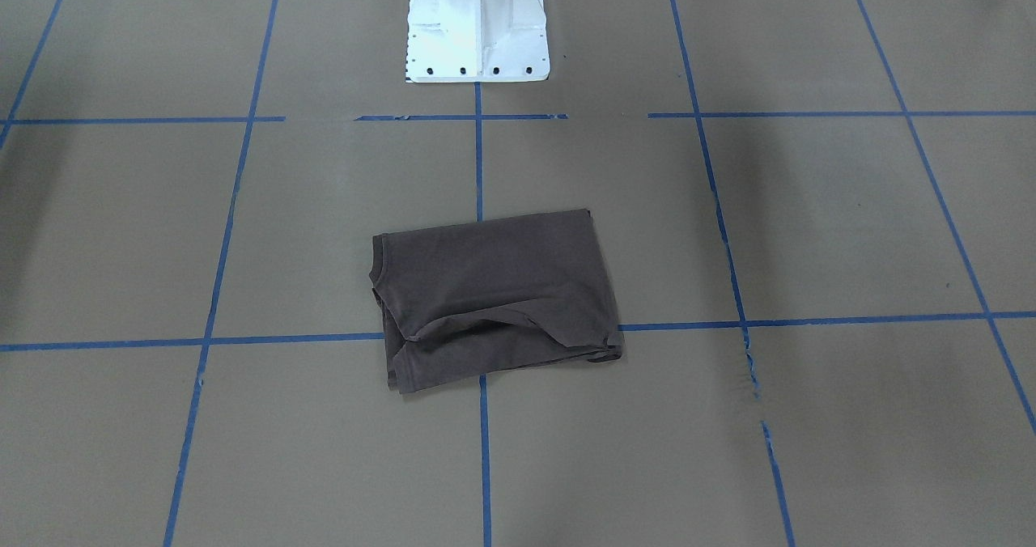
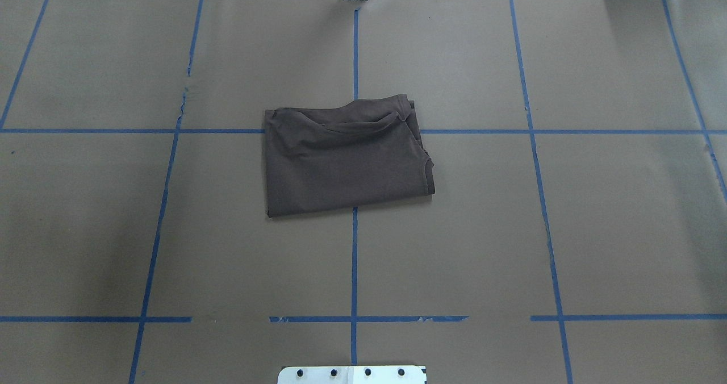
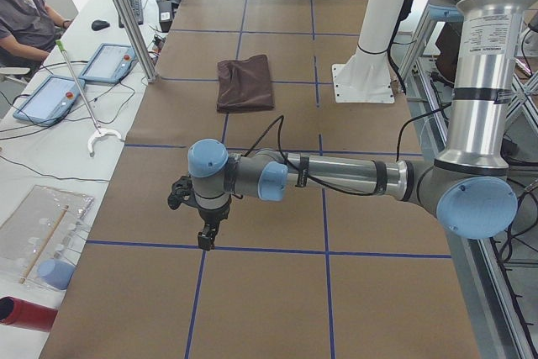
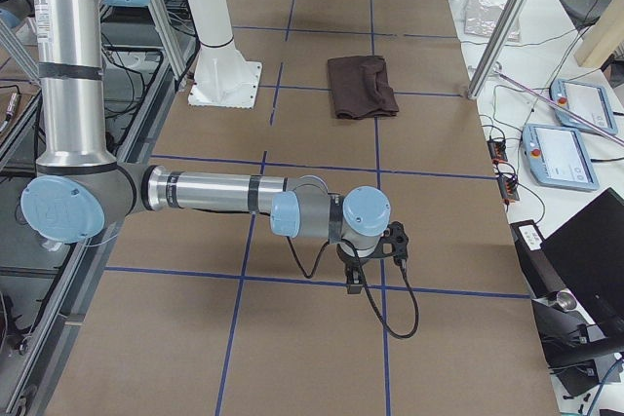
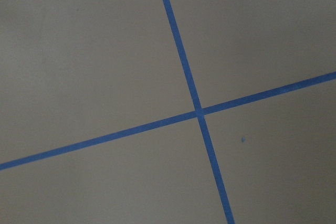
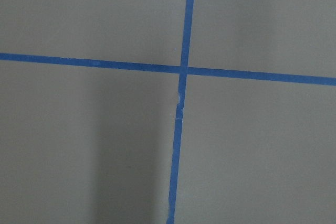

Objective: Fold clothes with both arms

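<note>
The dark brown T-shirt (image 1: 494, 296) lies folded into a rough rectangle at the middle of the brown paper table (image 2: 596, 219), with a rumpled fold along its far edge in the overhead view (image 2: 346, 162). Nothing touches it. My left arm reaches out low at the table's left end, its gripper (image 3: 206, 237) pointing down over a blue tape line, far from the shirt (image 3: 245, 83). My right gripper (image 4: 353, 280) hangs the same way at the right end, far from the shirt (image 4: 361, 87). I cannot tell whether either is open or shut. Both wrist views show only paper and crossing tape.
The white robot base (image 1: 477, 29) stands behind the shirt. Blue tape lines (image 2: 354, 259) grid the table. A person (image 3: 25, 14) sits at a side bench with tablets (image 3: 50, 98). More tablets (image 4: 565, 153) and a laptop (image 4: 595, 260) lie beside the table.
</note>
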Available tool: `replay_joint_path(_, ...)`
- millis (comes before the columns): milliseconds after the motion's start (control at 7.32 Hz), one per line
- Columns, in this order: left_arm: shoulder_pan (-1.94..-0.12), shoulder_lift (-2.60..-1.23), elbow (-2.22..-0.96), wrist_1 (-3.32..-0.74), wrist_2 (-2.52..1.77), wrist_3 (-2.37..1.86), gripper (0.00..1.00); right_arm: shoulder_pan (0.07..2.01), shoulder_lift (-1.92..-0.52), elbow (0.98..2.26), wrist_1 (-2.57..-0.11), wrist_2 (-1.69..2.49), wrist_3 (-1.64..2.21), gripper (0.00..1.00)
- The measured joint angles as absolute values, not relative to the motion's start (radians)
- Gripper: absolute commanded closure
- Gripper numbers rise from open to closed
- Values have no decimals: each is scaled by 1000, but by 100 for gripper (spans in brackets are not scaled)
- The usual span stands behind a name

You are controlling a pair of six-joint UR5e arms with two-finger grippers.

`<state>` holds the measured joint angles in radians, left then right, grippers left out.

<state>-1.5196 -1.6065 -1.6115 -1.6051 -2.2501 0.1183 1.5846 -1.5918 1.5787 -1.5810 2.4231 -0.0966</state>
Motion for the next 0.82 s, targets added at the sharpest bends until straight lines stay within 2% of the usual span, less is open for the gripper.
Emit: replay_joint_path(820,-1520,-1600,-1627,-1567,-2252,118,0,1610,-1620,1591,-1573,2404,-39,0)
